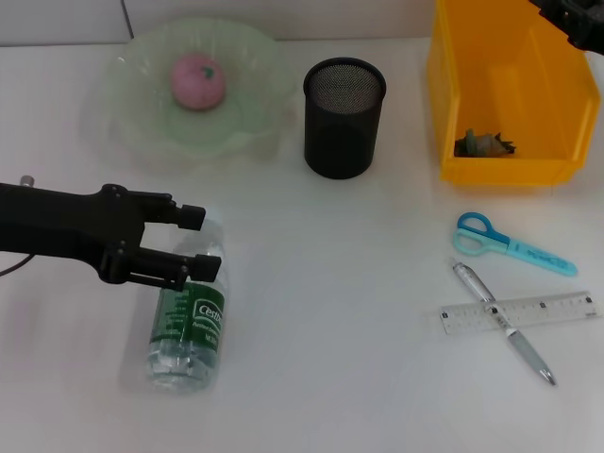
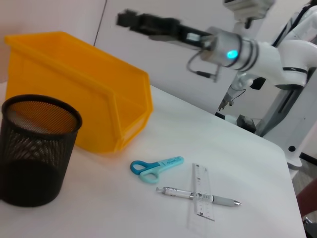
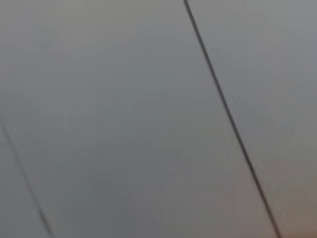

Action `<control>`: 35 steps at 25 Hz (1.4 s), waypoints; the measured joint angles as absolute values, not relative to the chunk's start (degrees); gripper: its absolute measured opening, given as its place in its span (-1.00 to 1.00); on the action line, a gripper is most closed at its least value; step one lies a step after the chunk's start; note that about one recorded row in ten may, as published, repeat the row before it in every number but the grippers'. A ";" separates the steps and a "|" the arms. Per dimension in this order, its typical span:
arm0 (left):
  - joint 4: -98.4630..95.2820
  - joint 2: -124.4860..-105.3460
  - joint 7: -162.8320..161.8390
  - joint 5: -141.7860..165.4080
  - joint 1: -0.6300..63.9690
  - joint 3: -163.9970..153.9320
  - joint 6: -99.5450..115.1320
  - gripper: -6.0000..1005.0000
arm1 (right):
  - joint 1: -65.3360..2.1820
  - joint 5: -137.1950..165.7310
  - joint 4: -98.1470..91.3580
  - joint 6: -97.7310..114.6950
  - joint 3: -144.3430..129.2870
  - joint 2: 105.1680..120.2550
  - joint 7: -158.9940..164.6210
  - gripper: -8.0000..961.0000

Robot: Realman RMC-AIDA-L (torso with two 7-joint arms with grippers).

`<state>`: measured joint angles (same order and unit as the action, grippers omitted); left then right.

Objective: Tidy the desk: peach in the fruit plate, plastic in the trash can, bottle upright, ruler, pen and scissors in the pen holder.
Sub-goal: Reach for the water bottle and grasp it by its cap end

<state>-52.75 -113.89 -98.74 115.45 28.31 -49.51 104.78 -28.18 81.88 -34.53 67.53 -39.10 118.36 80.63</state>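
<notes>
A clear bottle (image 1: 193,321) with a green label lies on its side at the front left. My left gripper (image 1: 192,245) is open, with both fingers above the bottle's upper end. The pink peach (image 1: 196,81) rests in the pale green fruit plate (image 1: 123,113). Crumpled plastic (image 1: 483,143) lies inside the yellow trash can (image 1: 444,94). Blue scissors (image 1: 510,247), a clear ruler (image 1: 557,308) and a silver pen (image 1: 528,354) lie at the right, the pen crossing the ruler. The black mesh pen holder (image 1: 344,118) stands empty. My right gripper (image 1: 576,21) hangs above the trash can.
The left wrist view shows the pen holder (image 2: 34,153), trash can (image 2: 74,79), scissors (image 2: 156,166), pen (image 2: 173,191) and ruler (image 2: 202,191), with the right gripper (image 2: 130,20) high above the can. The right wrist view shows only a grey wall.
</notes>
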 joint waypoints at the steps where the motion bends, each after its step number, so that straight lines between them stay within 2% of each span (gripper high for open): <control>1: -52.75 -113.82 -99.20 115.45 28.35 -49.48 104.78 0.41 | -27.64 81.90 -34.65 70.83 -39.13 117.76 81.40 -0.10; 5: -53.27 -113.29 -102.78 115.96 28.93 -49.39 104.18 0.40 | -25.54 85.79 -34.70 90.48 -40.94 113.60 80.91 0.07; 7: -53.67 -112.86 -105.66 116.20 29.43 -49.39 103.68 0.40 | -24.55 90.60 -34.96 97.85 -41.06 112.47 78.68 0.16; 9: -54.48 -112.50 -110.22 116.79 30.19 -49.39 102.41 0.39 | -23.25 95.56 -35.86 102.54 -40.71 112.32 75.23 0.24; 11: -55.67 -112.34 -116.19 118.62 31.22 -49.39 100.40 0.39 | -22.22 99.45 -36.72 105.18 -40.61 112.62 72.46 0.33; 16: -57.74 -112.47 -129.71 125.62 33.92 -49.39 96.76 0.38 | -20.26 107.86 -37.27 106.50 -40.74 114.15 67.38 0.40; 17: -58.61 -113.15 -137.89 131.36 36.88 -49.42 96.22 0.38 | -20.01 108.23 -37.01 106.09 -40.76 114.41 66.60 0.40; 20: -58.64 -113.71 -142.12 135.01 38.83 -49.67 96.26 0.38 | -19.34 108.80 -36.10 104.98 -41.02 115.24 64.36 0.40; 22: -58.70 -115.36 -149.15 143.98 43.03 -50.01 96.14 0.37 | -18.98 109.48 -35.73 104.37 -41.02 115.88 62.67 0.40; 25: -58.53 -116.21 -151.25 146.93 44.60 -50.00 95.61 0.37 | -18.53 110.06 -35.22 102.83 -41.01 116.76 60.66 0.40; 27: -57.53 -117.77 -153.27 151.59 47.08 -50.02 94.12 0.37 | -18.38 110.11 -34.14 101.98 -40.82 117.03 59.15 0.40; 29: -55.05 -118.31 -154.02 153.46 49.12 -50.05 92.68 0.36 | -18.63 110.09 -32.85 101.04 -40.54 117.17 58.14 0.40; 35: -48.75 -118.38 -156.71 154.49 50.96 -53.44 86.85 0.35 | -19.44 110.04 -31.67 99.85 -40.55 117.34 57.70 0.40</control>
